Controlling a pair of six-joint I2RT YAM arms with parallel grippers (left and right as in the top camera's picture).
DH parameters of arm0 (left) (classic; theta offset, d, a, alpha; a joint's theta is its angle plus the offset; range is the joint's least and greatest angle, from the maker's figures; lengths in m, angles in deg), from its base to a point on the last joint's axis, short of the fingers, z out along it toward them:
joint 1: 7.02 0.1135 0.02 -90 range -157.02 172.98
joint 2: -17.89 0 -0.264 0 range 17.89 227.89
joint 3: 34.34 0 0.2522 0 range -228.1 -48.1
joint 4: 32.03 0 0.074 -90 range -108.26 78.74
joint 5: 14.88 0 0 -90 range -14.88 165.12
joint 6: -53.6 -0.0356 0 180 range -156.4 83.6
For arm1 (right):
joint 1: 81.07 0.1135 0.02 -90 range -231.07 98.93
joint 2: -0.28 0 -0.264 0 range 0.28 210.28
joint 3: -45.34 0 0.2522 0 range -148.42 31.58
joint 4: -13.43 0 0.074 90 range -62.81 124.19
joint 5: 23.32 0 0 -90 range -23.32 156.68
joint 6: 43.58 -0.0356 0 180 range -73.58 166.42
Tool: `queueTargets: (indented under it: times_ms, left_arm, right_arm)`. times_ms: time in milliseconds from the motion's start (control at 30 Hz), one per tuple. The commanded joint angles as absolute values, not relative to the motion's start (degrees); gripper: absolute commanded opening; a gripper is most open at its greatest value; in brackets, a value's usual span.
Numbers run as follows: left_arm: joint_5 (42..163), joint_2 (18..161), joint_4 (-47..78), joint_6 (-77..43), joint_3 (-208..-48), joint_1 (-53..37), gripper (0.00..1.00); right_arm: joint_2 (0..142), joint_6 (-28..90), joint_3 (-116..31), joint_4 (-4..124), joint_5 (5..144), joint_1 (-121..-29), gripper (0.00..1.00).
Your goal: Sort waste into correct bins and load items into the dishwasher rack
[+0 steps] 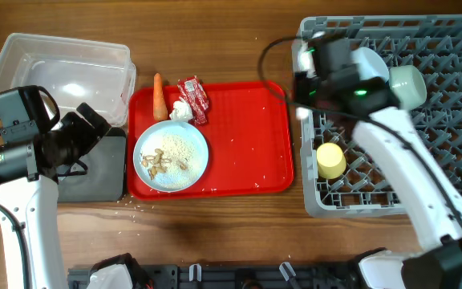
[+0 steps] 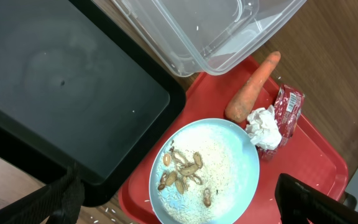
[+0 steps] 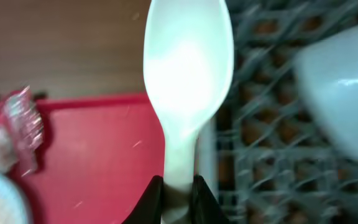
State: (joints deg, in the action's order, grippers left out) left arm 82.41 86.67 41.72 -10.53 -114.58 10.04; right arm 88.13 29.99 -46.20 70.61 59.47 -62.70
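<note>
In the right wrist view, the right gripper [image 3: 178, 198] is clenched on the handle of the spoon [image 3: 188, 68], scoop end pointing away. The spoon hangs over the line where the red tray [image 3: 104, 162] meets the rack [image 3: 260, 143], and a bowl [image 3: 340, 93] sits blurred at the right. I judge the spoon should go further over the rack and down between pegs clear of that bowl, to be let go only once it is supported. The left wrist view shows the waste: the left gripper [image 2: 179, 186] is spread and empty above the black tray, near the plate [image 2: 248, 180] of scraps [image 2: 182, 171]. The carrot [image 2: 252, 87], tissue [image 2: 266, 127] and wrapper [image 2: 289, 112] lie beside the plate, with the black tray [image 2: 61, 93] and tub [image 2: 210, 31] close by. Only the overhead view gives the layout: a cup [image 1: 330, 160] lies in the rack's left side, though the wrist hides the spoon there.
</note>
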Motion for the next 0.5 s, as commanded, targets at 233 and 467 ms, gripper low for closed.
queueTargets:
  times_ms: [233, 467]
  left_arm:
    - [82.08, 86.53, 41.59, -10.23, -114.87, 10.41, 1.00]
    - [82.08, 86.53, 41.59, -10.23, -114.87, 10.41, 1.00]
  right_arm:
    - [97.93, 41.23, -44.39, 67.57, 54.10, -65.80, 0.33]
    - [79.96, 40.51, -45.83, 72.75, 81.07, -64.03, 0.56]
